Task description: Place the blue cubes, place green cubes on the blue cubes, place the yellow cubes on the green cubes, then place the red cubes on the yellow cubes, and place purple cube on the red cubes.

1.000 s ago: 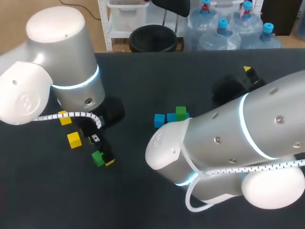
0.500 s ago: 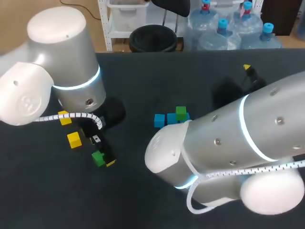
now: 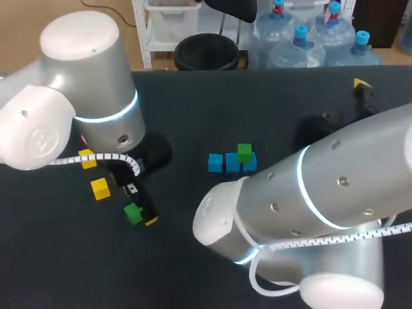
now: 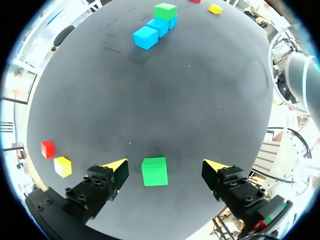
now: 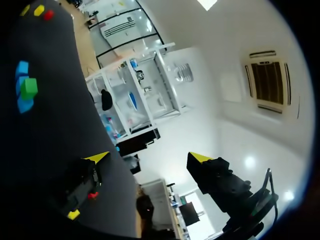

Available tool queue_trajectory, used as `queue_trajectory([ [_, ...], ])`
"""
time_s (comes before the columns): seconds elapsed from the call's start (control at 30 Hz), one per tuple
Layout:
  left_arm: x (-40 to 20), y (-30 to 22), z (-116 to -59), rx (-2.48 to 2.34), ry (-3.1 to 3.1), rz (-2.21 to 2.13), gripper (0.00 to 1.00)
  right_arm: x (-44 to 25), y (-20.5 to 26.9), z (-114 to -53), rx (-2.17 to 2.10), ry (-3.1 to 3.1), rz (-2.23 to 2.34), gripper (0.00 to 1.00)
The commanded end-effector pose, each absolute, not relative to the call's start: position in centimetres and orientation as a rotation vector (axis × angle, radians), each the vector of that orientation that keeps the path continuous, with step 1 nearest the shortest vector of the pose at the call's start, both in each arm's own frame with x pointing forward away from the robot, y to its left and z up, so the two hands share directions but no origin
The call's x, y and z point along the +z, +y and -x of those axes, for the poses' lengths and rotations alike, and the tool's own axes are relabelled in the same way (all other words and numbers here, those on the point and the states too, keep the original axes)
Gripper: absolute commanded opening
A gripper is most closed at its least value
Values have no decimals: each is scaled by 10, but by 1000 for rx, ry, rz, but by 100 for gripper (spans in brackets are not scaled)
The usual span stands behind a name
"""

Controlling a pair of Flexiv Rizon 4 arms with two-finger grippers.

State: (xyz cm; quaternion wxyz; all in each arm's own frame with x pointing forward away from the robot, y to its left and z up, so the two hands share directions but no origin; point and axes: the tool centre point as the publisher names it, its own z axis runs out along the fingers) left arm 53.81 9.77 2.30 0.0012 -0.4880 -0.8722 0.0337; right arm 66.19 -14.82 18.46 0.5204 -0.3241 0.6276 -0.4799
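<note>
A green cube point(image 4: 154, 171) lies on the black table between the wide-apart fingers of my left gripper point(image 4: 165, 166), touching neither; that gripper is open. In the head view this green cube point(image 3: 133, 212) sits at the left front. Near the table's middle stands a row of blue cubes point(image 3: 223, 162), with a second green cube point(image 3: 244, 152) on top of its right end. Two yellow cubes point(image 3: 100, 188) lie left of my left gripper. A red cube point(image 4: 47, 149) shows beside a yellow one. My right gripper point(image 5: 149, 157) is open and empty, raised at the far right.
My right arm point(image 3: 335, 187) fills the right front of the table. My left arm point(image 3: 84, 96) covers the left rear. Another yellow cube point(image 4: 215, 8) lies beyond the blue row.
My right arm has swung its gripper further right and toward the back. The left gripper and the cubes have stayed in place.
</note>
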Motion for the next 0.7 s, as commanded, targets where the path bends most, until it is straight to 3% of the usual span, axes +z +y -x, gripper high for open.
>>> queue_trajectory([
  [0.03, 23, 97, -541, 104, -2733, 1533, 98, 192, -156, -662, -1185, 1478, 760, 100],
  [0.7, 23, 94, -542, 96, -2730, 1534, 96, 232, -196, -667, -1327, 1537, 650, 100],
])
